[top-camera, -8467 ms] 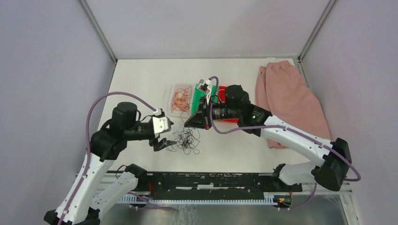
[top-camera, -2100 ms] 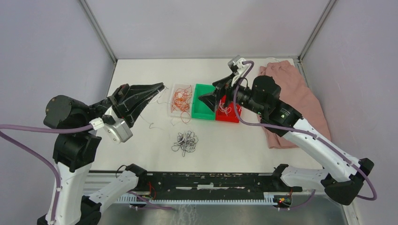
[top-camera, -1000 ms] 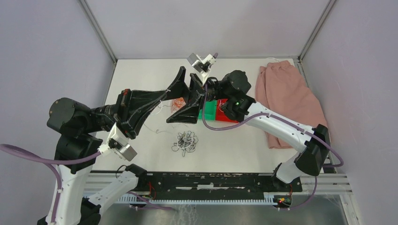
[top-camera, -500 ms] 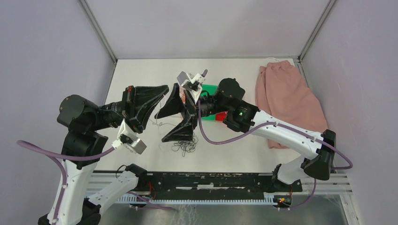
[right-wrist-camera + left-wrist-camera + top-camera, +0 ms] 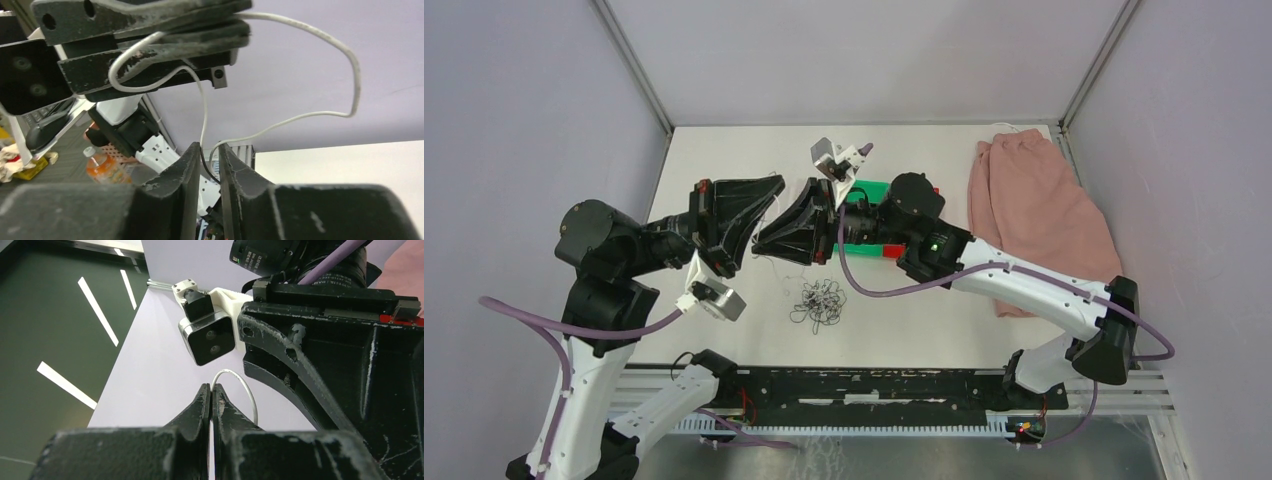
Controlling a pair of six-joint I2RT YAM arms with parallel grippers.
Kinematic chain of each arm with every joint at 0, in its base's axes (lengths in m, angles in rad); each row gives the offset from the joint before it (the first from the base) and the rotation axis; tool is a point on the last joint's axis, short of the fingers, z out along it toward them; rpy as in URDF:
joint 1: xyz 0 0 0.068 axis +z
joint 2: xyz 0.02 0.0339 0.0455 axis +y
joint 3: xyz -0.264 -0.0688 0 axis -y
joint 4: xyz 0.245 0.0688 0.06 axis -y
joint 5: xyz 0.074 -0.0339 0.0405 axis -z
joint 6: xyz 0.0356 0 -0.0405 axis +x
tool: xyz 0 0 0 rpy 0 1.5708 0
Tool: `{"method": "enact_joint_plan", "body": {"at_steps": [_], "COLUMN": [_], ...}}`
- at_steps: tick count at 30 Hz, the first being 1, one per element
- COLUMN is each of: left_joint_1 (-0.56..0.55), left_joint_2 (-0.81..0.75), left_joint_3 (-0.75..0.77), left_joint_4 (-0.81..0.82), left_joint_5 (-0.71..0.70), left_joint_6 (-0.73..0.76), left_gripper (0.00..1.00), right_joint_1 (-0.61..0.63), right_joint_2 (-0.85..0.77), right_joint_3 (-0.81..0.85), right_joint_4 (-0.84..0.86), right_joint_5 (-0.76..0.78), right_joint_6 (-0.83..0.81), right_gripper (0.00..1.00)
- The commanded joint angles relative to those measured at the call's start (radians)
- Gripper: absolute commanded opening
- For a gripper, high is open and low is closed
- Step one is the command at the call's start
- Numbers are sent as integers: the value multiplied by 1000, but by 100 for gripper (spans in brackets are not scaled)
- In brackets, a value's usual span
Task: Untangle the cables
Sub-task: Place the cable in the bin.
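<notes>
The left end effector (image 5: 212, 391) is closed on one white wire (image 5: 350, 65), which loops through the air to the right end effector (image 5: 210, 150). The fingers of the right one are pressed nearly together on the lower strands of the wire, and a dark strand seems to sit in the gap too. The other cables (image 5: 821, 300) lie as a small clump on the worktop (image 5: 724, 150), below both end effectors. To do this step well, I think the arms should pull apart slowly and level, so that the thin wire straightens without slipping. The two end effectors are almost touching, so collision is the main risk. A green tray (image 5: 874, 240) lies under the right arm, and a pink cloth (image 5: 1034, 210) is well apart.
</notes>
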State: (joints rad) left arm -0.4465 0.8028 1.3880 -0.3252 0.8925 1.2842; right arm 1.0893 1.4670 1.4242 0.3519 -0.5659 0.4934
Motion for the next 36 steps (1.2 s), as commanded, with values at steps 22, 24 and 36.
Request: {"method": "enact_joint_plan", "body": {"at_steps": [22, 24, 36], "left_joint_1": [2, 1, 2], "left_joint_2": [68, 67, -2], "left_joint_3": [45, 28, -40], "left_joint_4": [-541, -580, -586], "left_joint_5": [-319, -326, -313], "left_joint_6": [-99, -133, -170], "left_gripper": [99, 99, 99], "right_joint_1": [-370, -394, -511], "right_joint_2": [-199, -186, -96], "right_joint_3": [37, 32, -14], "right_joint_4": [-503, -510, -478], "right_joint_5": [512, 531, 640], "right_joint_6": [-324, -343, -435], "right_gripper": [1, 0, 1]}}
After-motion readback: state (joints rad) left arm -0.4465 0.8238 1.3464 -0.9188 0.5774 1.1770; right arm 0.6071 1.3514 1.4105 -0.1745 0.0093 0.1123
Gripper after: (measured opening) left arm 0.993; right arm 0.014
